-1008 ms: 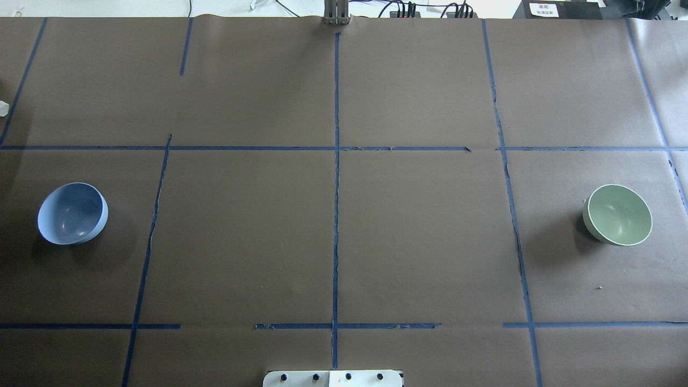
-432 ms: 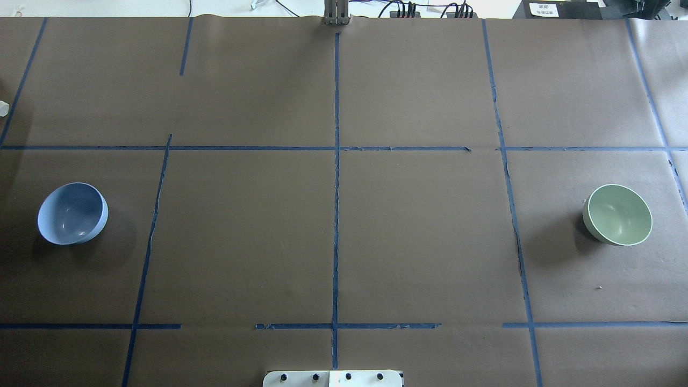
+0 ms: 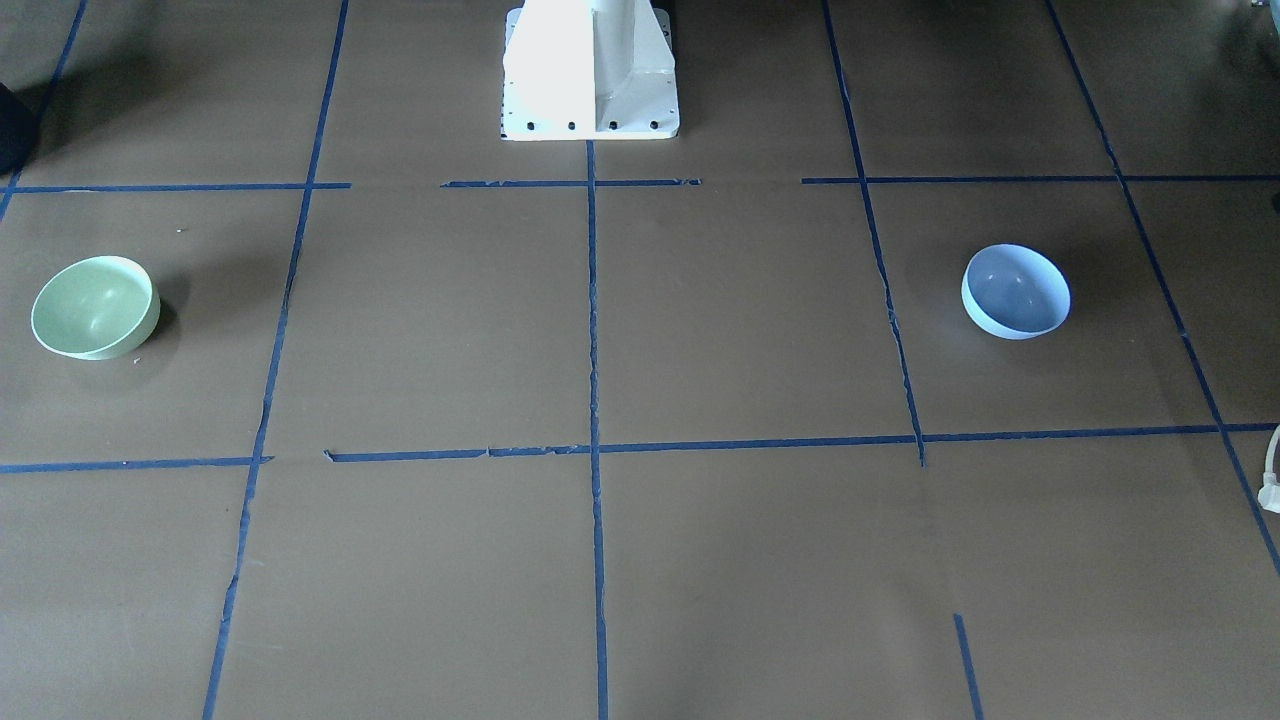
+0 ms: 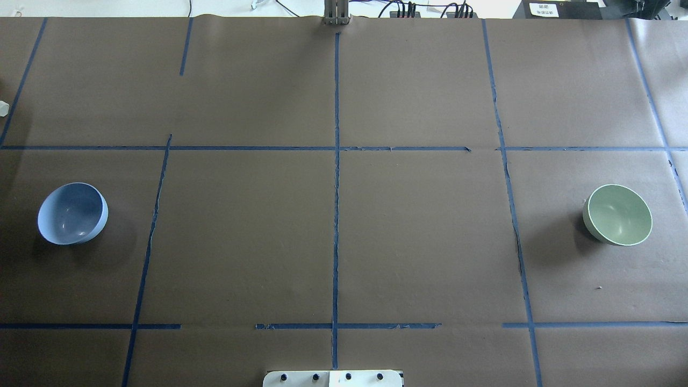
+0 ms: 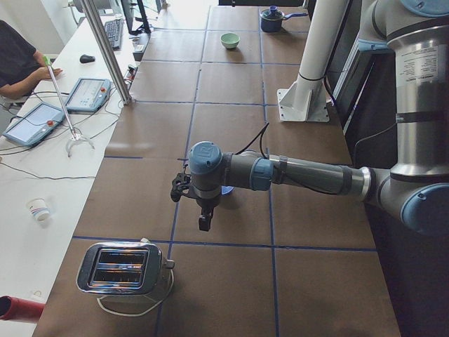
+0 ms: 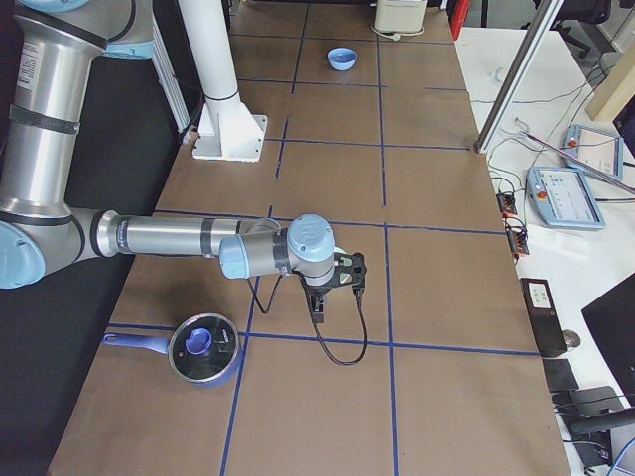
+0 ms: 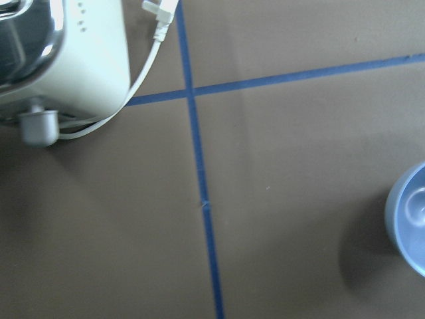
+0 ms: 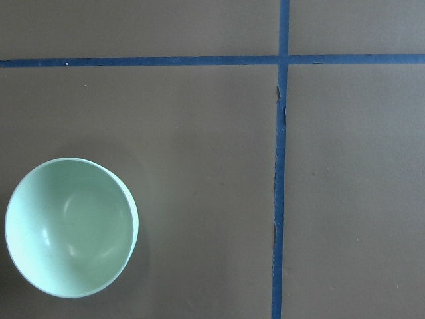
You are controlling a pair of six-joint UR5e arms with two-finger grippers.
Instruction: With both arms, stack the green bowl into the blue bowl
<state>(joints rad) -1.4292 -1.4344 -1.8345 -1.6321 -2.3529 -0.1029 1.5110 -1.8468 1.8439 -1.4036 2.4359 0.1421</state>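
Note:
The green bowl (image 4: 618,215) stands upright on the table's right side; it also shows in the front view (image 3: 95,307) and below the right wrist camera (image 8: 70,226). The blue bowl (image 4: 72,213) stands upright on the far left, also in the front view (image 3: 1015,291) and at the left wrist view's right edge (image 7: 410,226). Neither arm shows in the overhead or front view. The left gripper (image 5: 203,222) hangs above the table near the blue bowl. The right gripper (image 6: 318,305) hangs over the green bowl's area, which the arm hides there. I cannot tell whether either is open or shut.
A chrome toaster (image 5: 123,267) with a white cord stands beyond the blue bowl, also in the left wrist view (image 7: 66,60). A blue lidded pot (image 6: 203,347) sits beyond the green bowl. The white pedestal (image 3: 590,70) stands at the table's robot side. Blue tape lines cross the brown table.

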